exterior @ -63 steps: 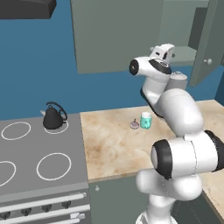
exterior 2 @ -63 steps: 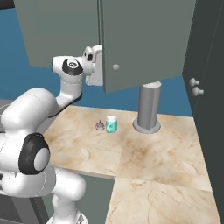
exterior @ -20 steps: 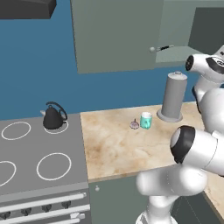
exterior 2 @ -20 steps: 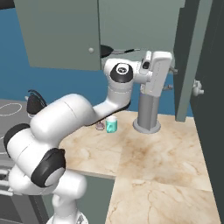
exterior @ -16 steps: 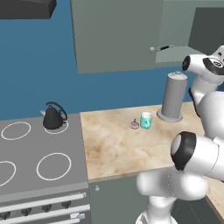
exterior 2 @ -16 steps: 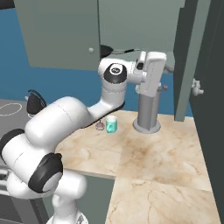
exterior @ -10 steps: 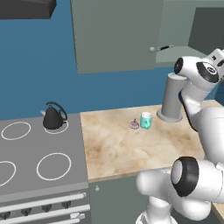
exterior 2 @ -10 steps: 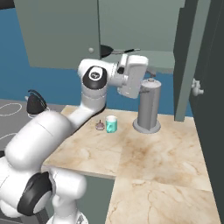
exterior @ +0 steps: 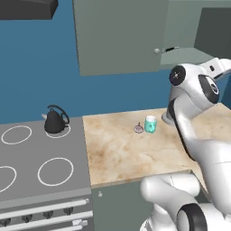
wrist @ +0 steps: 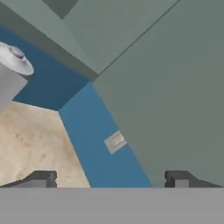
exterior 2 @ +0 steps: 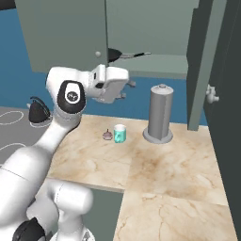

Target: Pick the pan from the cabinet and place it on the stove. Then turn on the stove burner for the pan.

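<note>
Even, flat, shadowless rendered light

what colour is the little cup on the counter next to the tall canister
Teal, with a paler top. The cup shows best in the right base view, left of the grey canister on the marble counter.

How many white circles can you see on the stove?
4 show on the stove: back left ring, one under the kettle, front ring, and a cut-off ring at the left edge. More may be out of frame.

Pan [exterior 2: 116, 55]: black, inside open grey-green wall cabinet [exterior 2: 70, 33], on bottom shelf, handle pointing right. Stove [exterior: 40, 173]: grey cooktop, white rings, dark knobs in front.
</note>
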Controlling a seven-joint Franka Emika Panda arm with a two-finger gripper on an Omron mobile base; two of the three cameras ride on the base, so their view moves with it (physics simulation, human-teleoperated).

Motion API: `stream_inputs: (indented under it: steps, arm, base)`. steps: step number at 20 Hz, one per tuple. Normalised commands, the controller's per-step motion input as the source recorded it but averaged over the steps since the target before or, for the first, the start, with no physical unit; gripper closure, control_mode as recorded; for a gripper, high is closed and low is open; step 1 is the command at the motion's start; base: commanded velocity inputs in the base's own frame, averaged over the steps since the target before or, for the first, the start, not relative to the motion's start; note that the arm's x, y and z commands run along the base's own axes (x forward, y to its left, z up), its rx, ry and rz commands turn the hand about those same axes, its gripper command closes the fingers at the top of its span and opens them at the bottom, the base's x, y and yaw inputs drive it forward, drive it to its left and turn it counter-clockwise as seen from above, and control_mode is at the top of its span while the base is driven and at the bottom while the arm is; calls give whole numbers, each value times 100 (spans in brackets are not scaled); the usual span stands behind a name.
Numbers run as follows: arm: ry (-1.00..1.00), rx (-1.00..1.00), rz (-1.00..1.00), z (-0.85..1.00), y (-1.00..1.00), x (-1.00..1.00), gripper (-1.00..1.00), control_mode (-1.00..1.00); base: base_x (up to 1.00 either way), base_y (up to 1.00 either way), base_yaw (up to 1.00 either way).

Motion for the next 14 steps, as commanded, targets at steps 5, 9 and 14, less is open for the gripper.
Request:
stream_inputs:
  steps: [5, 9, 14]
  arm:
    - [-26, 20, 32, 0, 71, 0, -100, -100]
    - [-25, 21, 35, 1, 56, 0, -100, -100]
    - [-26, 19, 35, 5, 43, 0, -100, -100]
  base:
    - [0, 0, 0]
    - [0, 0, 0]
    - [0, 0, 0]
